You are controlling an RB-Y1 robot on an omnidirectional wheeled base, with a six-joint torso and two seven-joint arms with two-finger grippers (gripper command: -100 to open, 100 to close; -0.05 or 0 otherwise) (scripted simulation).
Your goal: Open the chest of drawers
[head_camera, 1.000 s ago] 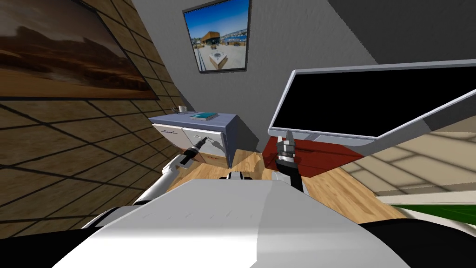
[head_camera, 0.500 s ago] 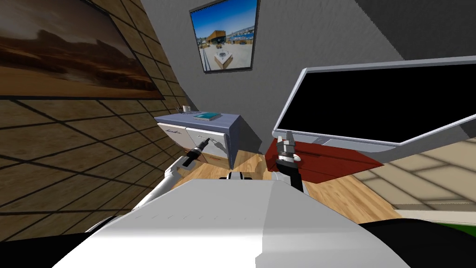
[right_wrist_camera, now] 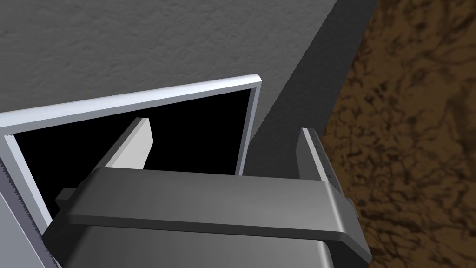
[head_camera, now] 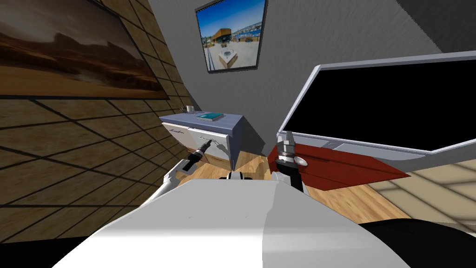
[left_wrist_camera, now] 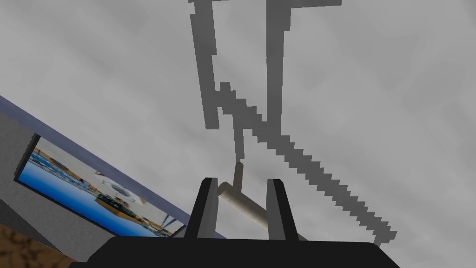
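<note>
The chest of drawers [head_camera: 234,123] stands ahead and to the left, in the corner between the brown tiled wall and the grey wall, with a teal book [head_camera: 210,116] on its blue-grey top. The left gripper [head_camera: 210,144] is at a white drawer front, its jaws open at the pale bar handle [left_wrist_camera: 246,209]. The right gripper [head_camera: 285,137] is raised well to the right of the chest, jaws released and wide apart.
</note>
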